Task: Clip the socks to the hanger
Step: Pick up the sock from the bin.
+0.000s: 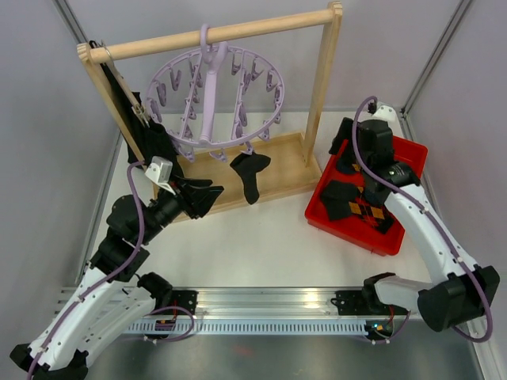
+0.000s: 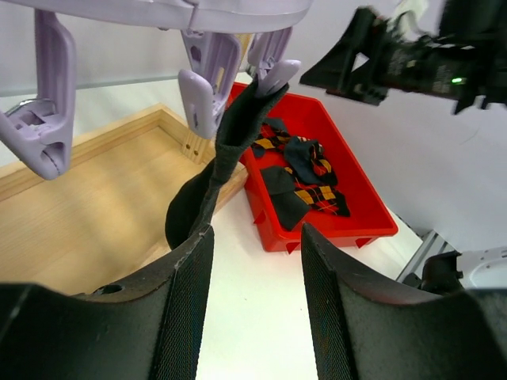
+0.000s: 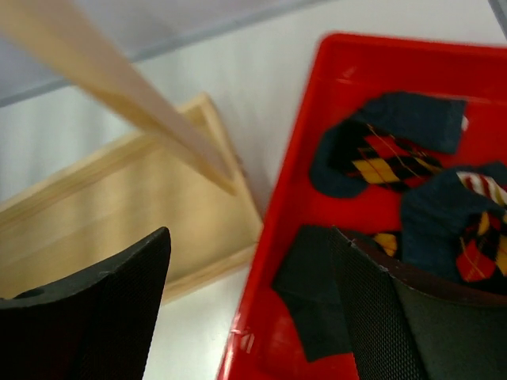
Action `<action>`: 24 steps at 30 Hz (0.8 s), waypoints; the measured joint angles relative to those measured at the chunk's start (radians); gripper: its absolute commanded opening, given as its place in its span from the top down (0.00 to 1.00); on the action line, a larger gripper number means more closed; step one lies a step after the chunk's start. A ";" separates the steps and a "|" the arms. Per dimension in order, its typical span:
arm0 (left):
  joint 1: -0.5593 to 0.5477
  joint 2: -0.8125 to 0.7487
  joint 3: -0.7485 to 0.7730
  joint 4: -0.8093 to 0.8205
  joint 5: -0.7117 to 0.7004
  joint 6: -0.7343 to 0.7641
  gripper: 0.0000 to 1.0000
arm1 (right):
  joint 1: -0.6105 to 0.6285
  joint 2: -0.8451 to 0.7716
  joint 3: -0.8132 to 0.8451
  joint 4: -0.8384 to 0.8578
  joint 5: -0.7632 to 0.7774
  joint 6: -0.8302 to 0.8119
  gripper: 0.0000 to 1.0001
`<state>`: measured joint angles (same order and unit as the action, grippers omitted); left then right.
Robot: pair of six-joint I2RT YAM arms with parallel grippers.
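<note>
From above, the hanger point(image 1: 218, 95) hangs by its hook from the rail point(image 1: 269, 25) of the frame, and one black sock point(image 1: 250, 176) dangles from a clip at its near rim. The other socks point(image 1: 356, 202) lie heaped in the tray point(image 1: 413, 154) on the right. The left gripper point(image 1: 212, 194) sits just beside the hung sock, and the right gripper point(image 1: 342, 146) hovers over the tray's far corner. My worry here is the hanger: it looks free to swing, so a nudge from the left arm could set it turning. In the left wrist view the left gripper point(image 2: 255, 233) is spread with nothing between its fingers point(image 2: 178, 317). The sock point(image 2: 238, 134) bulges beyond the tip of one finger, clear of it. The clip point(image 2: 273, 75) bites only the top of the cuff, so I reckon a drag from that finger could tug it loose. In the right wrist view the right gripper point(image 3: 252, 237) is spread wide above the tray point(image 3: 412, 51), one finger point(image 3: 412, 317) across the socks point(image 3: 380, 150), which overlap each other. Closing there might lift two at once or catch the rim, and the frame point(image 3: 119, 87) post stands near.
</note>
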<state>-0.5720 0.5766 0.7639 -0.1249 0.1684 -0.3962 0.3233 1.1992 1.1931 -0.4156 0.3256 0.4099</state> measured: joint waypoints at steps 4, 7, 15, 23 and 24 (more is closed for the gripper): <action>0.000 -0.009 0.010 -0.021 0.020 -0.001 0.46 | -0.139 0.072 -0.090 0.021 -0.079 0.042 0.19; 0.000 -0.010 0.014 -0.035 0.033 -0.003 0.46 | -0.208 0.110 -0.153 0.035 -0.099 0.066 0.20; 0.000 -0.009 0.015 -0.064 0.051 -0.007 0.46 | -0.280 0.145 -0.273 0.110 -0.154 0.094 0.27; 0.000 0.003 0.015 -0.066 0.052 -0.008 0.46 | -0.280 0.221 -0.370 0.183 -0.201 0.112 0.43; 0.000 0.005 0.015 -0.066 0.052 -0.008 0.45 | -0.280 0.231 -0.373 0.189 -0.202 0.114 0.44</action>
<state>-0.5720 0.5819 0.7792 -0.1909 0.2203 -0.4038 0.0437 1.4300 0.8196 -0.2264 0.1234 0.5240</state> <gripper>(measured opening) 0.543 0.581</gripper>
